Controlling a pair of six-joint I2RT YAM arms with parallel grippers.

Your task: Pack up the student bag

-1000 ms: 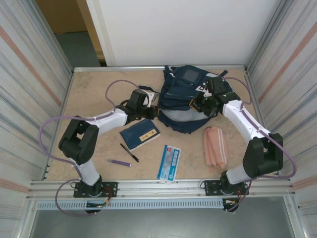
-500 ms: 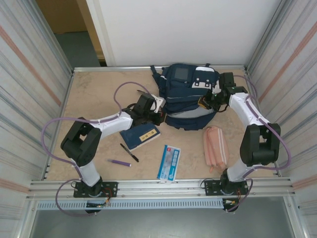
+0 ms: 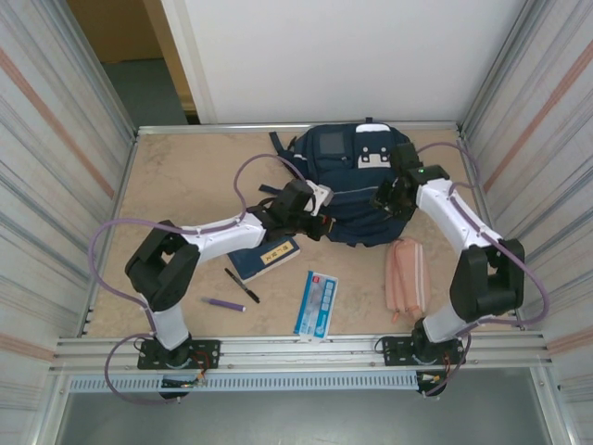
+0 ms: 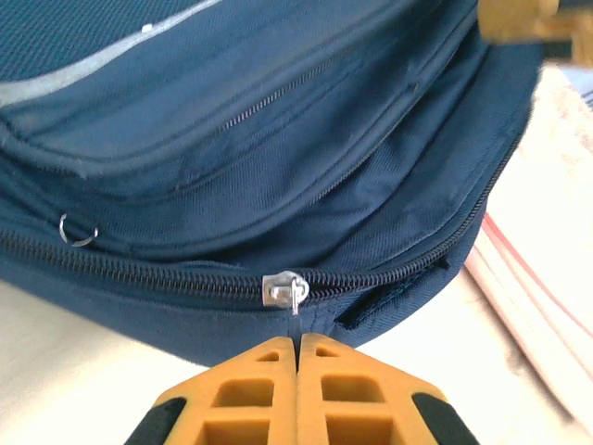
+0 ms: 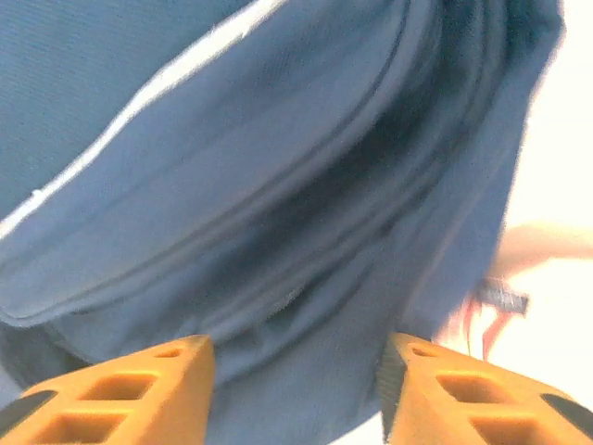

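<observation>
From the top, the bag (image 3: 357,181) lies flat at the far middle of the table, with its top far and its bottom near. Its long way runs far to near. The left gripper (image 3: 318,225) is at the bag's near left edge. The right gripper (image 3: 387,197) is over the bag's right side. Both are at the bag, so neither arm has to reach. Nearer the arms lie a notebook (image 3: 264,255), a pen (image 3: 241,285), a purple marker (image 3: 225,303), a box (image 3: 316,303) and a pink case (image 3: 405,276). None of them is in the bag yet.

In the left wrist view, the left gripper (image 4: 298,366) is closed tight, its two tips pressed together. The bag (image 4: 278,139) is right in front of it. The zip runs left to right, and the zip pull (image 4: 285,290) hangs just above the tips. It may be pinching the thin end of the pull, but I cannot tell. I think the next move is to slide the pull along the zip, so it counts that the pull is straight ahead.

In the right wrist view, which is blurry, the right gripper (image 5: 292,371) is wide apart and holds nothing. The bag (image 5: 232,185) is just ahead of it. The pink case (image 5: 547,246) peeks in on the right.
</observation>
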